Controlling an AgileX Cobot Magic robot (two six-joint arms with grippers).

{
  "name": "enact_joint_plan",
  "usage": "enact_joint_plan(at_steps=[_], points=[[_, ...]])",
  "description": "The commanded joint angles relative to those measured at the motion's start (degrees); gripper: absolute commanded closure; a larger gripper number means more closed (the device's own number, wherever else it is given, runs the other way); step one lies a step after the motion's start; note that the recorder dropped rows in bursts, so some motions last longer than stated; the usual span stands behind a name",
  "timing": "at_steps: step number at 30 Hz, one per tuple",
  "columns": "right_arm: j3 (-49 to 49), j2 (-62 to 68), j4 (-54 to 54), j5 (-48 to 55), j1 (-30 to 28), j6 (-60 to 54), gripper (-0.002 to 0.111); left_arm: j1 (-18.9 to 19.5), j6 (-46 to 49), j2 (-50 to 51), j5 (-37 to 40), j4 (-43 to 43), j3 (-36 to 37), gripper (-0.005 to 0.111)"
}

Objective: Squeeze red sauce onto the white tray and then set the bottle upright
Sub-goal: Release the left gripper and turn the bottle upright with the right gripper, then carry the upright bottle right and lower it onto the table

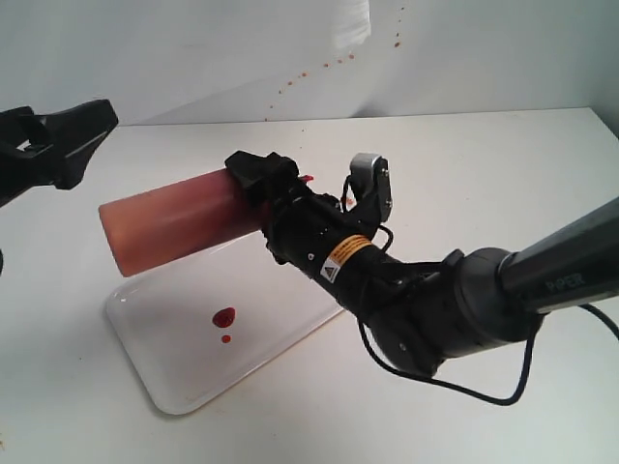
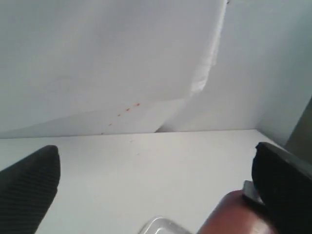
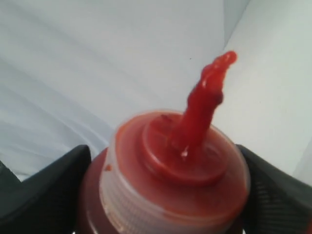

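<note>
Left gripper [image 2: 156,163] spread wide; blurred bottle [image 2: 228,218], probably, beside it

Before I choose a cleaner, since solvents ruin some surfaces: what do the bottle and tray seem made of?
Bottle: soft-looking translucent plastic, matte; the red contents tint its wall. Nozzle cap: clear glossy plastic with moulded ridges. White tray: probably smooth hard plastic, slightly glossy; its low rim catches light.
</note>
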Motion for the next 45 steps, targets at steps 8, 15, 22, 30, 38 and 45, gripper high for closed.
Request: enact_joint_plan(at_steps=[8,15,22,30,38,45], points=[[-2.35,-3.50,-20.85,-6.81,-7.68,-30.65,0.098,0.27,-4.57,-6.81,16.81,-0.73,-0.13,0.004],[-2.35,-10.08,-22.47,5.46,-7.95,-62.94,0.098,0.27,-11.34,-7.37,17.93,2.29,-0.13,0.004],[8.57,-16.63,0.88,-0.10,-7.95,-82.01,0.101,0.27,-15.21,-7.26,17.81,6.56,-0.13,0.004],[18.49,-17.74,15.71,-9.09,-7.95,-91.01,0.103,0.27,-15.27,-7.26,17.53,7.67,-0.13,0.004],[22.19,-17.74,22.71,-9.09,-10.16,-94.24,0.103,0.27,-16.56,-7.26,17.53,8.32,-0.13,0.004],[25.60,-17.74,19.10,-9.09,-18.50,-93.62,0.103,0.27,-16.56,-7.26,17.53,8.32,-0.13,0.004]])
